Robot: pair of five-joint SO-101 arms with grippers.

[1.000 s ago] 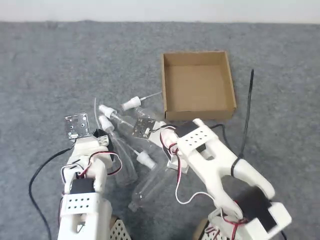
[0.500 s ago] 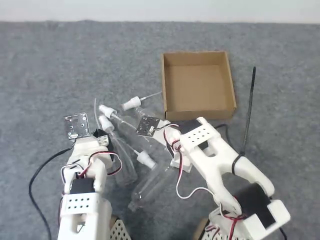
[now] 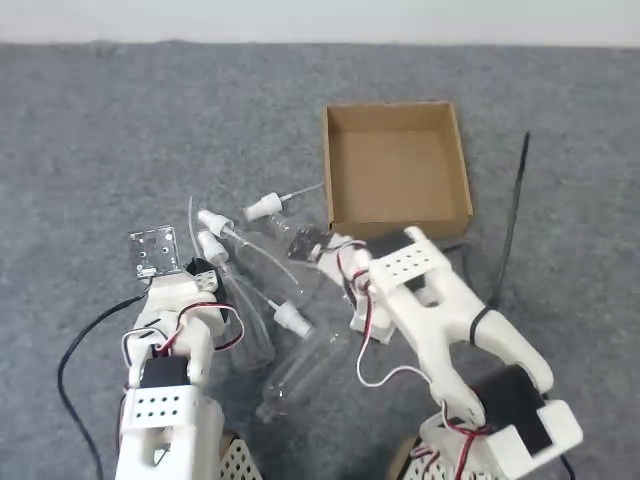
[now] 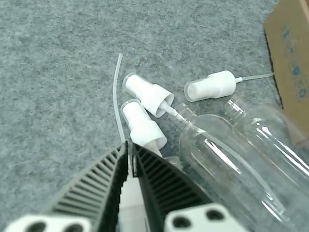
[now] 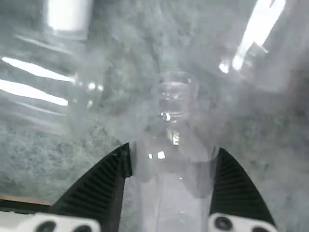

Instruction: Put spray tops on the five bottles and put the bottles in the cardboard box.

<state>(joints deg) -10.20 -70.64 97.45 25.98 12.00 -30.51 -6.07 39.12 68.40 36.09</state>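
Bottle (image 5: 176, 96) pinched in right claw (image 5: 173, 148), left claw (image 4: 129, 146) pressed together beside spray tops (image 4: 145, 126)

I'm looking down on the cardboard box (image 3: 395, 165), which is sitting open-topped on the grey carpeted table (image 3: 120, 130), toward the far side. Just short of its near left corner, the right gripper (image 3: 322, 250) is hanging over a clear bottle (image 3: 300, 268) — one of several bottles lying jumbled between the two arms. White spray tops are lying among them: one spray top (image 3: 262, 207) is pointing its thin tube at the box, a pair (image 3: 213, 222) is lying side by side just beyond the left gripper (image 3: 212, 268), and another (image 3: 292, 319) is resting nearer the arms. A thin black cable (image 3: 510, 225) is running past the box's right side.
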